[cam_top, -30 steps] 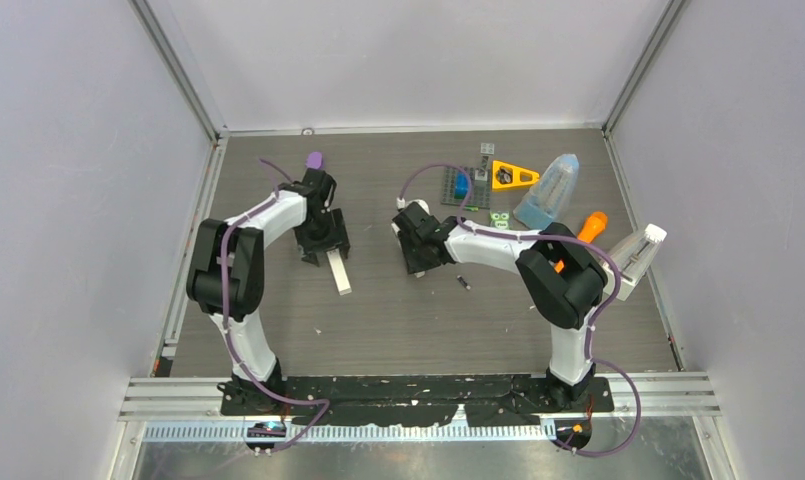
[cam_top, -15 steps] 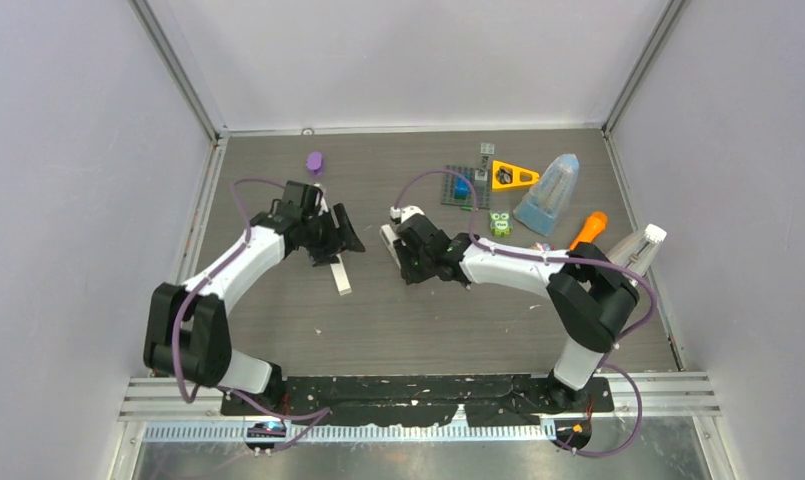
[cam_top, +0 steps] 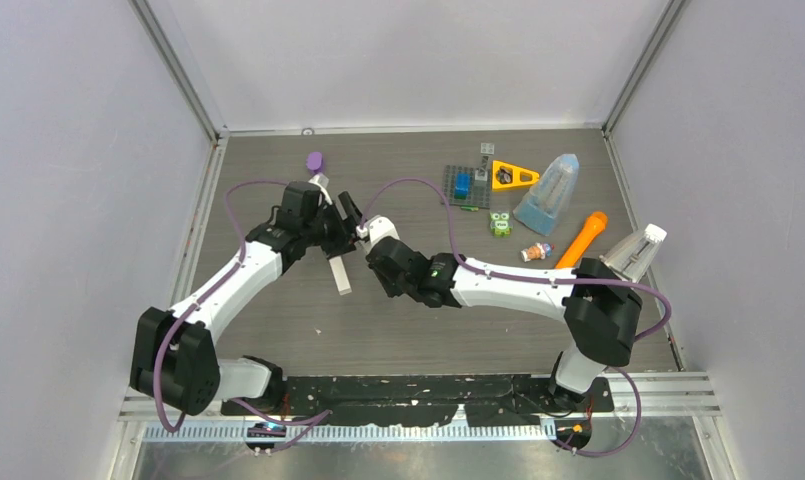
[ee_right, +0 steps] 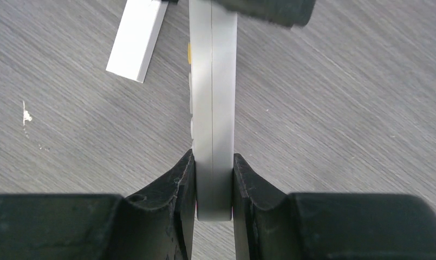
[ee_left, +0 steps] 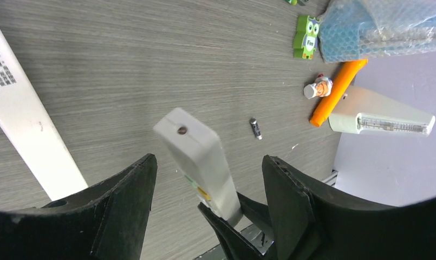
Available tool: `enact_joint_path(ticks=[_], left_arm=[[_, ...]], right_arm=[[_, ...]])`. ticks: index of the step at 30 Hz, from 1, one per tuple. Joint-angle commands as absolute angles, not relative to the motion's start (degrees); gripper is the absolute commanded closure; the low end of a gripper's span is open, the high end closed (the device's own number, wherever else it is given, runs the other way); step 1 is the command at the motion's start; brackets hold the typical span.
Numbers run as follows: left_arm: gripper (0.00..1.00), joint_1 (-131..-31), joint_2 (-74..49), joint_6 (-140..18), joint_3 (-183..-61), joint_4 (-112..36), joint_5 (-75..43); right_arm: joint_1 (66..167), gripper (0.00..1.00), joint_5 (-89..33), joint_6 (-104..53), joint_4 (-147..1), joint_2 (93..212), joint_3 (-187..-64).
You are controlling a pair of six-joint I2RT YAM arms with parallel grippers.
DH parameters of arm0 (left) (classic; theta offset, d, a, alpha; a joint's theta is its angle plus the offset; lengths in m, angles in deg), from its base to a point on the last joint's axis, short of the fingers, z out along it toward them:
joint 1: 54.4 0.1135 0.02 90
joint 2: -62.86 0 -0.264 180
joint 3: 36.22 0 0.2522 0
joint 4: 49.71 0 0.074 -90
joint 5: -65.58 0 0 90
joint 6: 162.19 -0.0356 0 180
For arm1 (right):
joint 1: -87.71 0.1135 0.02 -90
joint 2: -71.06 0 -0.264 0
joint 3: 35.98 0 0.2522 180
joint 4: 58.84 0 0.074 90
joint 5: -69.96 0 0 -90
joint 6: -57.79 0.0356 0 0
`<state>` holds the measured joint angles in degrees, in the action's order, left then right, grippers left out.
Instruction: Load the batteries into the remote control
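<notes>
1. In the right wrist view the far end of the remote control (ee_right: 212, 103) is hidden by the black left hand (ee_left: 207, 165); the white strip (ee_left: 26, 130) near it is cut off by the frame.
2. Bare desk (ee_left: 150, 54) is seen around both hands.
3. The remote control is gripped edge-on by the closed right hand (ee_right: 212, 162), its long axis running straight out toward the open left hand, which flanks it without contact.
4. One blackish battery (ee_left: 255, 128) lies well apart on the desk.
</notes>
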<state>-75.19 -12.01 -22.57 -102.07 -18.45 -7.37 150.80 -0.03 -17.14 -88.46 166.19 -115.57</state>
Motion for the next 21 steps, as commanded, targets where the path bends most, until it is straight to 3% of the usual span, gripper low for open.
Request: enact_joint_path(ticks=[1, 9, 13, 16, 21], left_arm=[[0.27, -76.38, -11.64, -20.92, -101.48, -17.23, -10.03], [0.31, -77.25, -14.26, -17.77, -103.98, -12.66, -10.04], [0.39, -77.33, -14.65, -15.73, -103.6, -12.04, -10.53], [0.56, -77.28, -14.65, -14.4, -102.51, -13.71, -9.28], [0.98, -77.25, -14.88, -14.2, -102.38, -14.63, -7.77]], right_arm=[[152.03, 0.84, 6.05, -18.67, -88.54, 163.75, -119.08], [155.12, 0.83, 12.79, -22.11, -89.85, 165.57, -120.96], [156.44, 0.83, 18.09, -22.93, -91.79, 167.86, -123.01], [157.13, 0.82, 19.23, -23.22, -92.36, 168.5, -123.53], [157.23, 0.73, 17.4, -22.39, -91.43, 166.88, -122.05]])
